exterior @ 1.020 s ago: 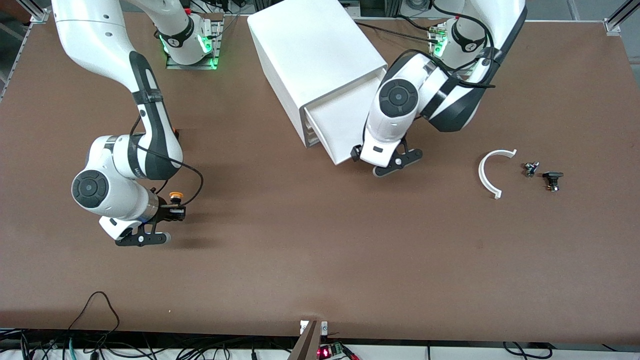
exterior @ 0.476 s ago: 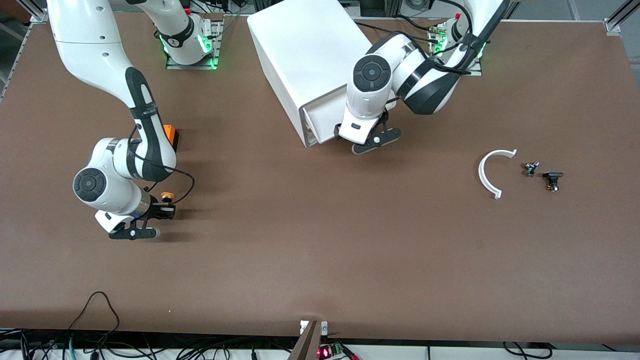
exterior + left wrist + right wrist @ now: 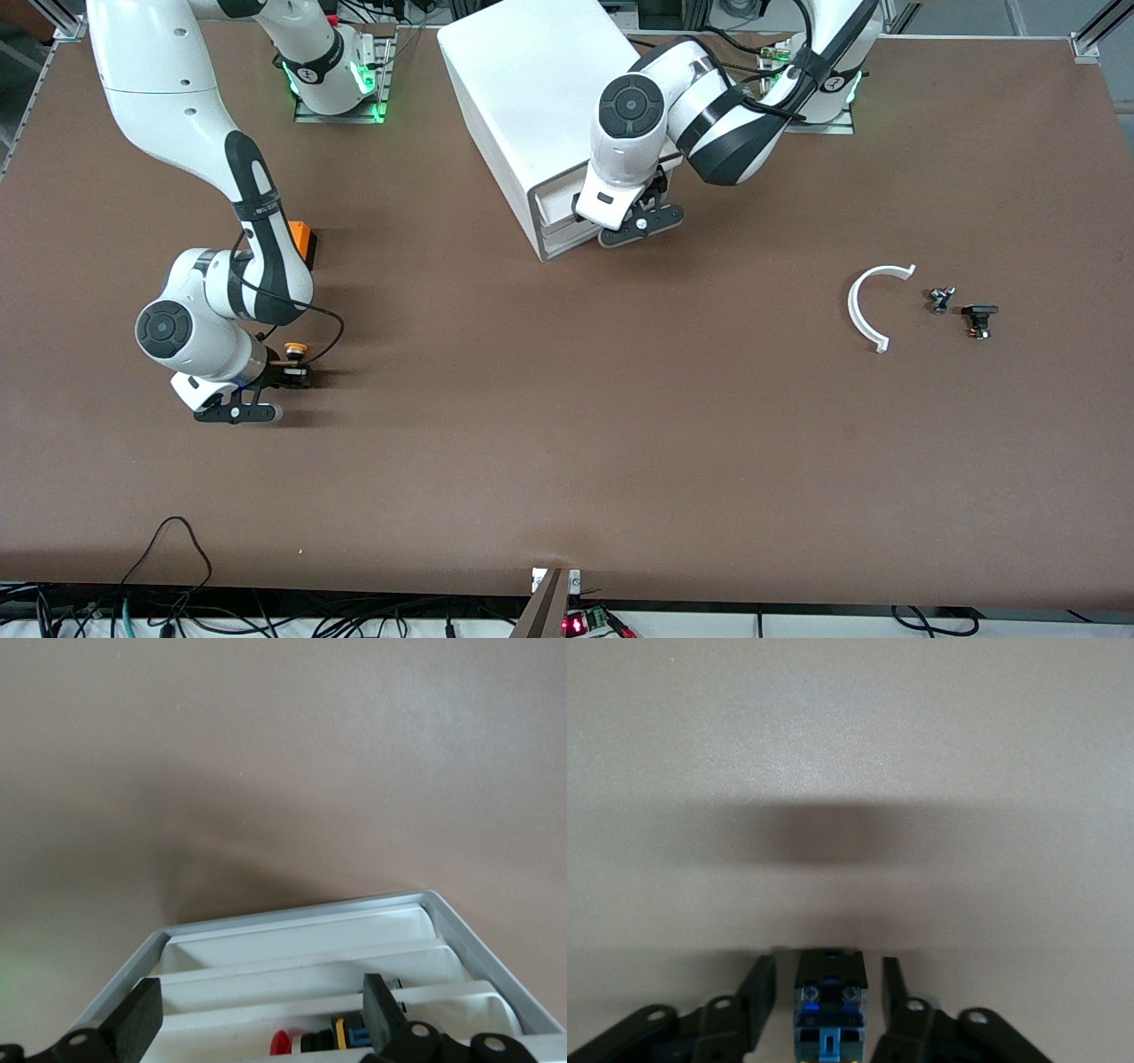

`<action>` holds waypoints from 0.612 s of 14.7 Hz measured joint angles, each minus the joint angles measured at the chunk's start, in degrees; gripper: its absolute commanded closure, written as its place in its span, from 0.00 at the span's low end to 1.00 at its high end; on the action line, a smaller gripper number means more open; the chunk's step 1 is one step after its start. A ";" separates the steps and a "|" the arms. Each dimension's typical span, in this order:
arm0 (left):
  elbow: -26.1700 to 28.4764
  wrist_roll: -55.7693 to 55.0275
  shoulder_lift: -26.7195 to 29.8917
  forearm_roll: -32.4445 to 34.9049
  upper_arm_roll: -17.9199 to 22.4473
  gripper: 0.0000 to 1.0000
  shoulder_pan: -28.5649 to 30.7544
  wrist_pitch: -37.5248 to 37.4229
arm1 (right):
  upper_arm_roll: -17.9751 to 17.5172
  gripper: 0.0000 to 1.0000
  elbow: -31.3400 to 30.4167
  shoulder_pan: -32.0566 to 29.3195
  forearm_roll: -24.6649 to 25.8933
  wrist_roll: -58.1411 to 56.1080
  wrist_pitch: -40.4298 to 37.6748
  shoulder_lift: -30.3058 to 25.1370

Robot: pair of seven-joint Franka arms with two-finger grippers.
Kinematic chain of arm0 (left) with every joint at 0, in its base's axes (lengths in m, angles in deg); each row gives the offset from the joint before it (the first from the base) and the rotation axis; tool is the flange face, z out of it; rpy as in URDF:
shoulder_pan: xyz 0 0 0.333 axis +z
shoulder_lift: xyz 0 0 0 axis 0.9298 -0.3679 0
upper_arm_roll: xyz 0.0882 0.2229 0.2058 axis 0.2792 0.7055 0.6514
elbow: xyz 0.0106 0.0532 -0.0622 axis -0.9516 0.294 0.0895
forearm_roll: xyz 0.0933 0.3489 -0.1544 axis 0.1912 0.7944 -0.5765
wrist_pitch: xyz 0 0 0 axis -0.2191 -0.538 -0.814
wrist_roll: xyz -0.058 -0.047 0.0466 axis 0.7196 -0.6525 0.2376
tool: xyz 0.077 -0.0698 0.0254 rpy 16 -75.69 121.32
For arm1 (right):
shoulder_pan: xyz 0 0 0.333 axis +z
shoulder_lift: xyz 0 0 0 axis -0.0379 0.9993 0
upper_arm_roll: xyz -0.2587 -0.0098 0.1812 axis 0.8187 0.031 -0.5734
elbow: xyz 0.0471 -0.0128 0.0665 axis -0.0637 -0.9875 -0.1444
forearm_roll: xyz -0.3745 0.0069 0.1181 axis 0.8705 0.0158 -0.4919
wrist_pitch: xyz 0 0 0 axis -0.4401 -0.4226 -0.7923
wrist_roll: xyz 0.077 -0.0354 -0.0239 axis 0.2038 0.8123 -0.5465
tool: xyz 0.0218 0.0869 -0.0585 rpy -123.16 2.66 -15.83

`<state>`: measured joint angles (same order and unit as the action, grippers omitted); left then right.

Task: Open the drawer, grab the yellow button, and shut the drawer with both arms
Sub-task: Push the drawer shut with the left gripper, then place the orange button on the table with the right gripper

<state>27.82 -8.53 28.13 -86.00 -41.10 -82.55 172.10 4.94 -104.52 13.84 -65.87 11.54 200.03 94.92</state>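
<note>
The button [image 3: 295,349], orange cap with a black-blue body, rests on the table toward the right arm's end. My right gripper [image 3: 297,372] is low around it. In the right wrist view the button [image 3: 830,1001] sits between the fingers [image 3: 760,988] with a gap on each side, so the gripper [image 3: 824,979] is open. My left gripper [image 3: 591,223] is open at the front of the top drawer [image 3: 555,206], which is pushed almost flush into the white cabinet [image 3: 540,97]. In the left wrist view the gripper [image 3: 257,1003] straddles the drawer front [image 3: 301,1019].
Another red-capped button [image 3: 332,1041] shows through the drawer's narrow top gap. An orange cube [image 3: 302,237] lies beside the right forearm. A white arc [image 3: 864,306] and two small black parts [image 3: 942,299] [image 3: 979,317] lie toward the left arm's end.
My left gripper pushed the top drawer from well out to almost flush. My right gripper lowered the button to the table, shifted toward the right arm's end, and its fingers stand off it.
</note>
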 measured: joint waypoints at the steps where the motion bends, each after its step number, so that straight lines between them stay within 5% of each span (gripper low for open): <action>1: 0.08 0.00 0.00 -0.89 -0.06 0.00 0.00 0.00 | 0.00 0.01 0.16 0.00 0.00 0.00 0.00 -0.08; 9: 0.56 -0.03 0.00 -6.21 -0.46 0.00 0.11 -0.03 | -0.15 0.01 2.11 0.54 0.00 0.00 -4.81 -6.15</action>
<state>28.38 -8.56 28.13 -92.21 -41.55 -82.44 172.07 4.79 -102.42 14.38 -65.87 11.54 195.23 88.78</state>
